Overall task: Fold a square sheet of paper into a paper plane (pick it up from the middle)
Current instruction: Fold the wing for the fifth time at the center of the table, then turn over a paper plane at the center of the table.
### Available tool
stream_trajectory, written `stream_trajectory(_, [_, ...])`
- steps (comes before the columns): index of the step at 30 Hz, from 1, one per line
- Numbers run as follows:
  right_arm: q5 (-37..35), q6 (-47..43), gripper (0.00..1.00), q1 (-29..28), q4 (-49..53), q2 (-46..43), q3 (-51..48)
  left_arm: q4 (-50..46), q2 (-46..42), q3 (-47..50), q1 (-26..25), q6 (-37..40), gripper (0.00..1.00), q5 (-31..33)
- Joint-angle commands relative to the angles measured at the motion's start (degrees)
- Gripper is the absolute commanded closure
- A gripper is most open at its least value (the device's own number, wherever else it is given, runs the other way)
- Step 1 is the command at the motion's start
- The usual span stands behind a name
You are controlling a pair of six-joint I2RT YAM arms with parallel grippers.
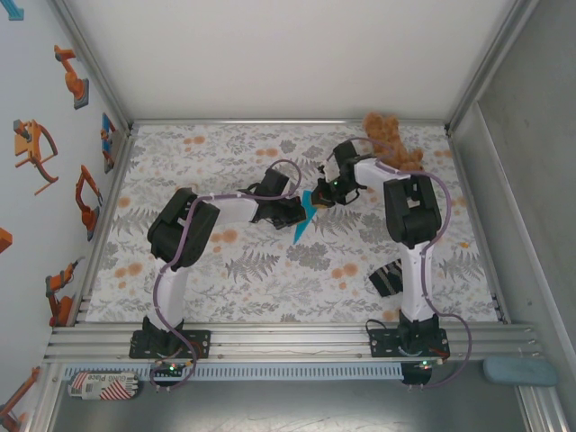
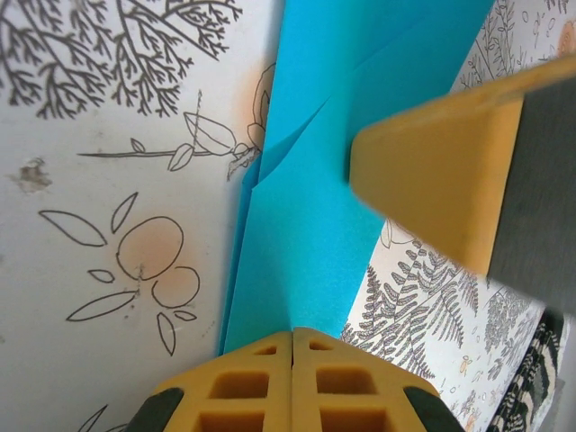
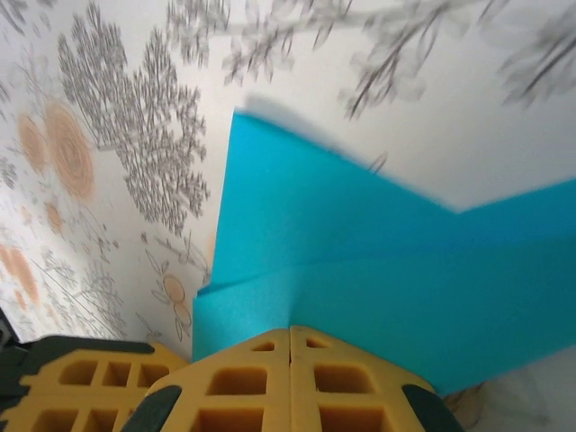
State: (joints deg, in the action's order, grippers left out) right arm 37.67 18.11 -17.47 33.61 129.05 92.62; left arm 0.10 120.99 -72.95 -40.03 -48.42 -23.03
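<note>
The top view is bright and evenly lit from overhead — the white back wall (image 1: pixel 288 54) is nearly washed out, and the arms throw only faint, soft shadows on the patterned table (image 1: pixel 270 288). The left wrist view is crisp on the print and the blue paper (image 2: pixel 306 243), but a yellow finger (image 2: pixel 432 189) close to the lens has soft edges. The right wrist view is blurred toward its top — the print smears, and the paper's upper edge is fuzzy, with a pale shadow along it.
</note>
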Motion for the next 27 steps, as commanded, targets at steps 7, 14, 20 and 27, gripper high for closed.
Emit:
stream_trajectory(7, [0.39,-1.18,1.00,7.31,-8.94,4.70,5.83,-15.98,4.62,4.73,-0.19,2.45,1.00,3.87])
stream_trajectory(14, [0.10,-0.50,1.00,8.07,-12.43,0.08,4.50,-16.68,3.66,1.02,-0.17,3.55,1.00,2.75])
stream_trajectory(20, [-3.25,5.09,1.00,7.68,-17.54,-14.15,-5.70,-16.51,-1.41,-6.84,-0.02,4.24,0.92,1.64])
stream_trajectory(27, [-9.27,11.82,0.87,5.34,-18.31,-25.54,-17.37,-14.27,-13.66,-3.12,1.81,3.13,0.68,5.84])
